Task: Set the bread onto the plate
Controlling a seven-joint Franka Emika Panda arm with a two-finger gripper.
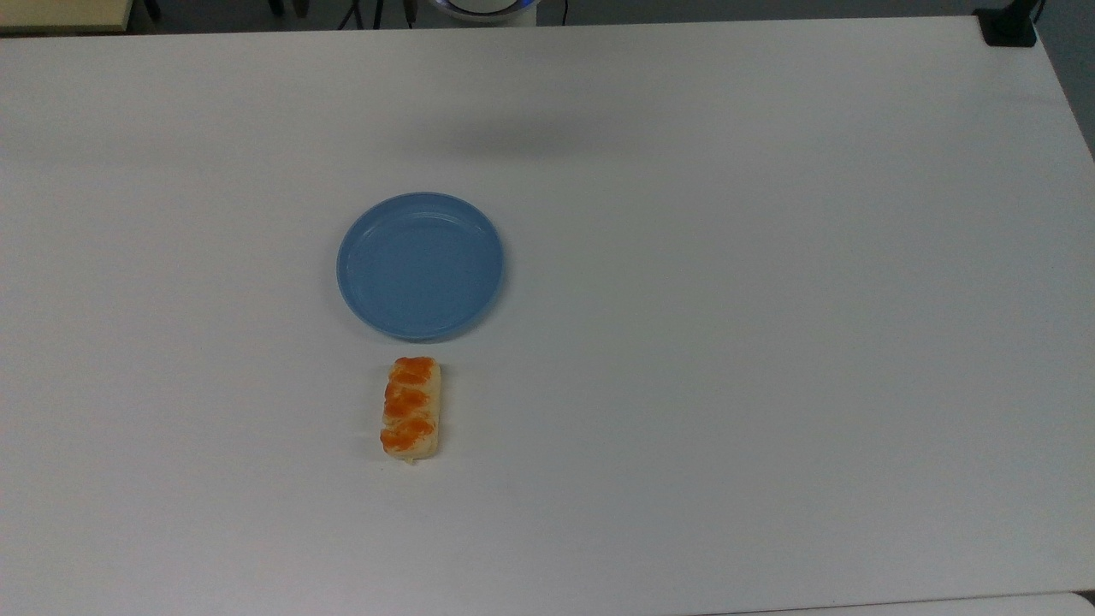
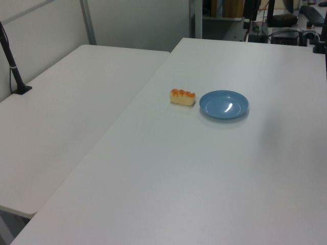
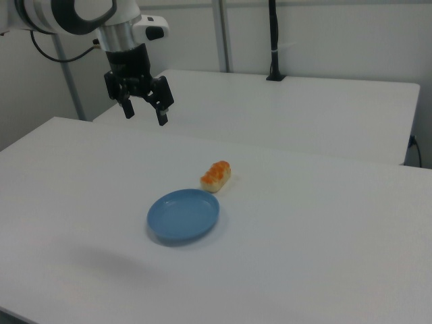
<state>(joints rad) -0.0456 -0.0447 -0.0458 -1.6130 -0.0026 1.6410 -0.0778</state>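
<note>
Now: bread (image 3: 216, 175) on table | claw (image 3: 144, 113) open, well above

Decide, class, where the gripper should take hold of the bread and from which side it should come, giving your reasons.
Grip the bread across its narrow middle, fingers on the two long pale sides, coming straight down from above. It lies flat on the table, its lumpy glazed top facing up, apart from the plate. The gripper hangs open, high above the table.

Plain white matte counter (image 1: 770, 342), pretty bare. A round glossy light-blue plate (image 1: 420, 265) sits on it, and a small oblong beige bread with orange-brown glazed lumps (image 1: 412, 409) lies just beside the plate, not touching it.
</note>
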